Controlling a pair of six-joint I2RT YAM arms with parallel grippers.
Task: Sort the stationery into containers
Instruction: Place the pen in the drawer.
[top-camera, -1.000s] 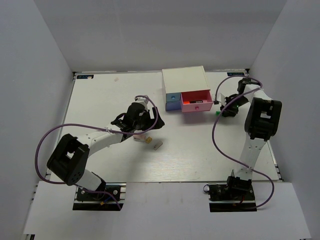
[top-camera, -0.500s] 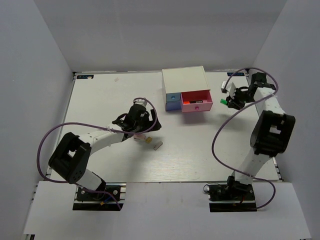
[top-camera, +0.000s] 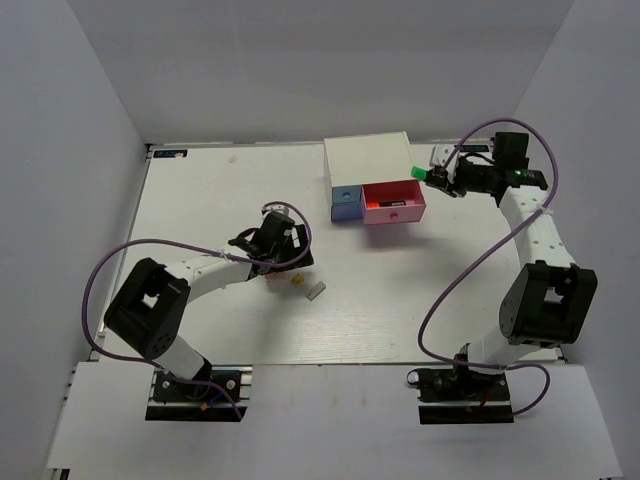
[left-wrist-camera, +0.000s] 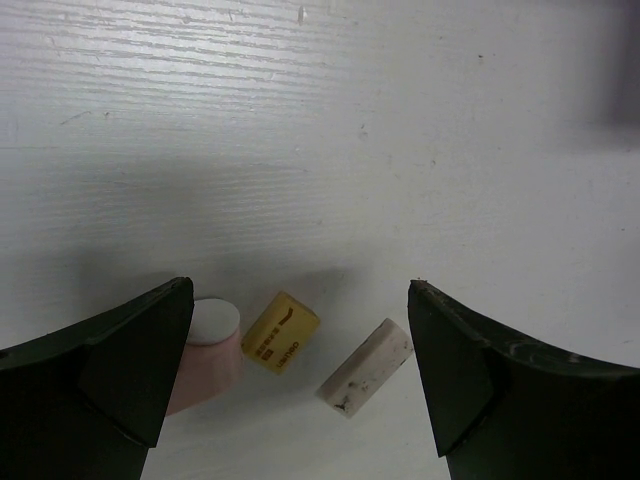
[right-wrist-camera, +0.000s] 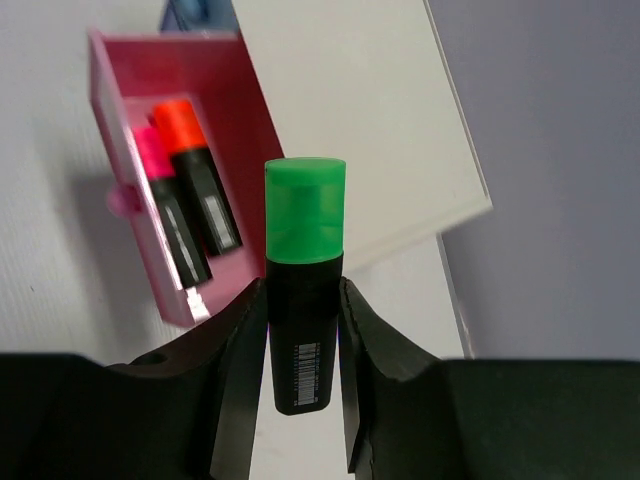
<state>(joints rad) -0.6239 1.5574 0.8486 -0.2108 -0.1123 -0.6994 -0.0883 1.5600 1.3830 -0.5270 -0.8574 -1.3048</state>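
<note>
The green-capped highlighter (right-wrist-camera: 304, 300) stood clamped between the fingers of the right gripper (right-wrist-camera: 302, 345), cap outward, near the right side of the open pink drawer (right-wrist-camera: 250, 110) and the white cabinet (right-wrist-camera: 350, 110). Only the right wrist view showed the orange-capped highlighter (right-wrist-camera: 200, 180) and pink-capped highlighter (right-wrist-camera: 170, 215) lying side by side in that drawer. The left gripper (left-wrist-camera: 300, 288) hung wide apart over the table (top-camera: 200, 200), with the tan eraser (left-wrist-camera: 281, 332) and grey eraser (left-wrist-camera: 366, 366) between its fingers and the pink eraser (left-wrist-camera: 210, 350) partly behind one. From above, the right arm reached far forward, wrist turned left; the left arm lay low and bent.
</note>
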